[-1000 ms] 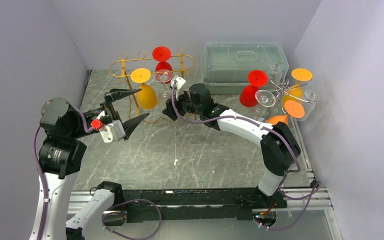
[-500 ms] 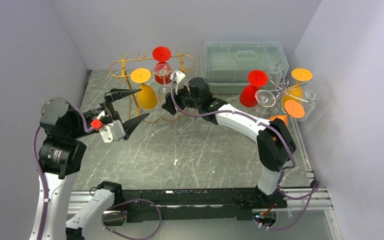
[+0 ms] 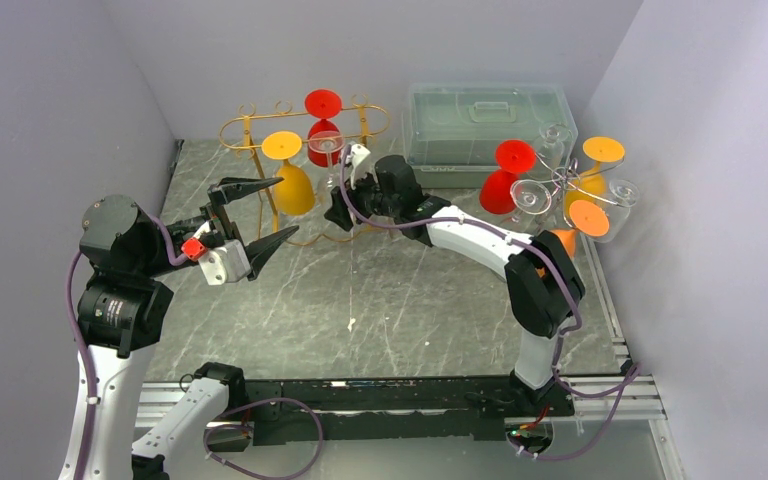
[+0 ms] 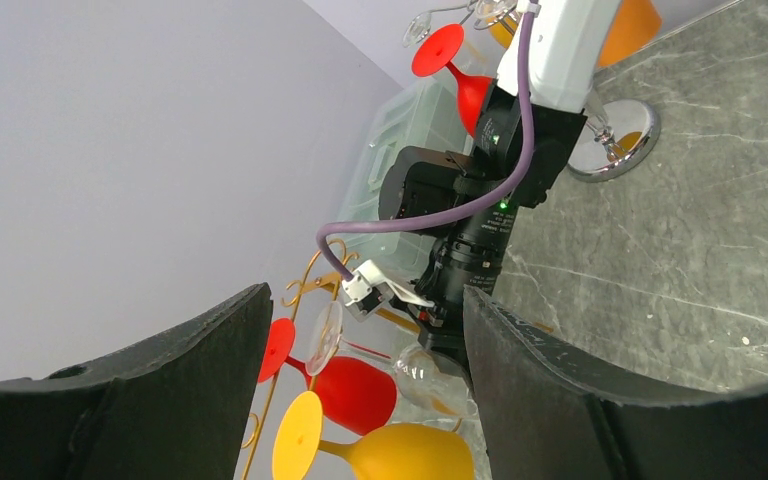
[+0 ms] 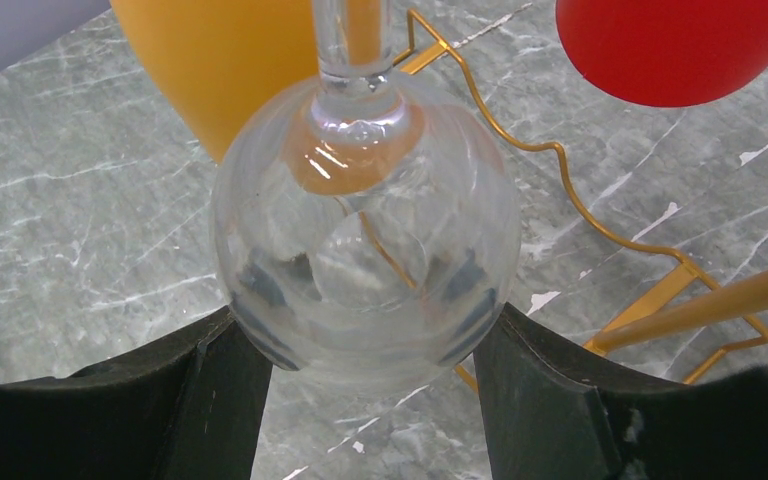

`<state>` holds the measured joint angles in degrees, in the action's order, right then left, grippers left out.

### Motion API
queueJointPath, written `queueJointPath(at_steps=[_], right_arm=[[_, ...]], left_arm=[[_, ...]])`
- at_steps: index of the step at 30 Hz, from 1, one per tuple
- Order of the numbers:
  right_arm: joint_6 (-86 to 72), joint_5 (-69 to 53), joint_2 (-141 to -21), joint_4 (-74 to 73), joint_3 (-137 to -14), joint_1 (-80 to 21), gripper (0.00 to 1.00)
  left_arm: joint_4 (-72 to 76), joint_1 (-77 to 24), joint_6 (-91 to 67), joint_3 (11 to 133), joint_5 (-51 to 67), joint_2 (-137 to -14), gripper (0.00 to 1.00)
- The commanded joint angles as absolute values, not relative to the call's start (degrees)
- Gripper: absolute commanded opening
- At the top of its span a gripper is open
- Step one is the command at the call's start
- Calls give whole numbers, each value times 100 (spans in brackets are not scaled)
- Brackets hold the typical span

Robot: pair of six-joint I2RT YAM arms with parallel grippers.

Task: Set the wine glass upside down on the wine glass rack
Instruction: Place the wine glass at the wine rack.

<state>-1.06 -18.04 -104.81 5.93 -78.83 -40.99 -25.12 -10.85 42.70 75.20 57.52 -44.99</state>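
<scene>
Right hand [image 5: 372,345] clasps the clear wine glass [image 5: 360,230] by its bowl, stem up, at the gold rack [image 5: 700,307] between a yellow glass [image 5: 230,60] and a red glass [image 5: 680,45], where slight misalignment could knock either neighbour.

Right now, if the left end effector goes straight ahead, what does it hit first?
Probably the right arm, around its wrist and gripper; it sits just ahead of the open left end effector. Height is unclear, so it might miss.
</scene>
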Motion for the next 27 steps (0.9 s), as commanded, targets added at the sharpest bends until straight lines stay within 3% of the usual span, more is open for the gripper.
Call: queueJointPath(at_steps=[1,16,27], right_arm=[[-381,-1858,-10479,1010,-8152,-3977,44],[128,-1525,-9594,764,-7762,-4218,42],[225,-1669,-9869,204,-8330,-4210,42]], left_arm=[[-2470,-1081,4327,7521,5793,-4491,75],[-2470,-1081,4327,7521,5793,-4491,75],[-2470,-1081,4327,7521,5793,-4491,75]])
